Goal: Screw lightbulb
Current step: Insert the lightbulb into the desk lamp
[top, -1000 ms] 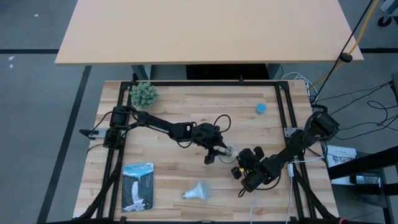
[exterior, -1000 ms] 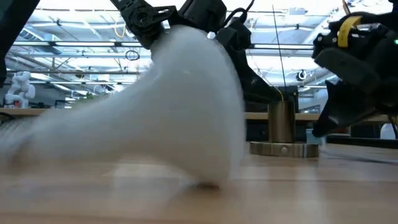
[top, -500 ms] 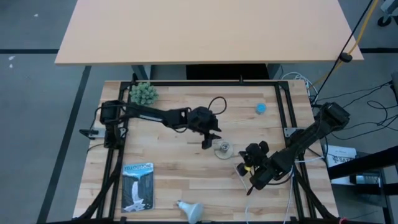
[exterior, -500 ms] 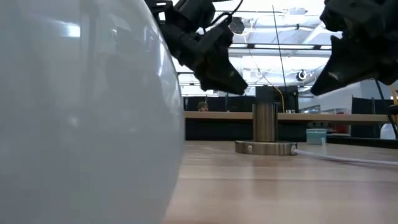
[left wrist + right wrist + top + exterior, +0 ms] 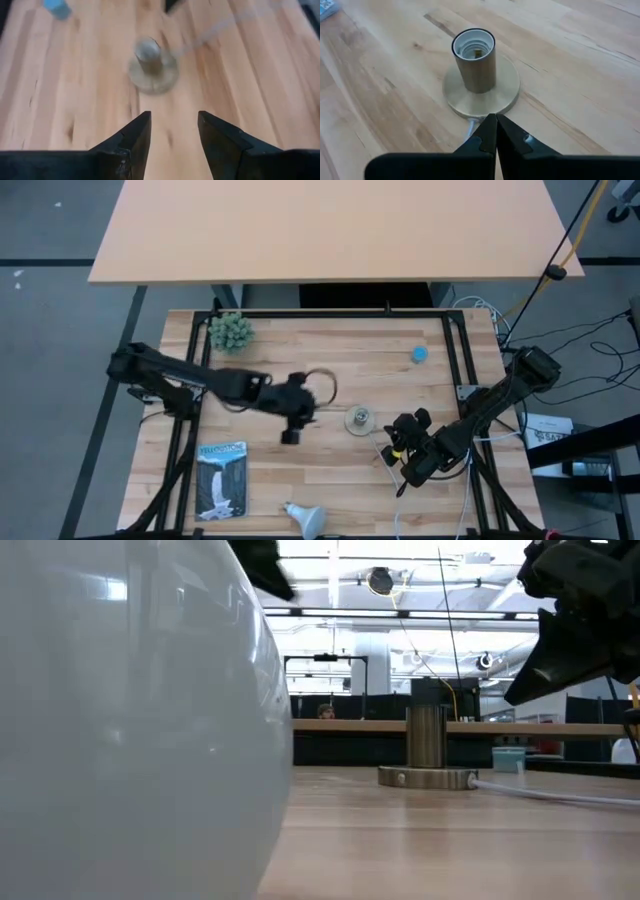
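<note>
- The lightbulb (image 5: 306, 519) lies on its side at the table's (image 5: 270, 350) near edge.
- The left claw (image 5: 171, 131) is apart, empty.
- The right claw (image 5: 495, 131) is together beside the socket (image 5: 479, 75).

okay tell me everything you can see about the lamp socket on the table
The socket is a short brassy metal cylinder standing upright on a wider round base disc of the same metal. Its open top has a white threaded lining with a small contact at the bottom, and nothing is screwed in. It sits near the middle of the wooden table, with a white cord running from its base. Nothing else touches it.
</note>
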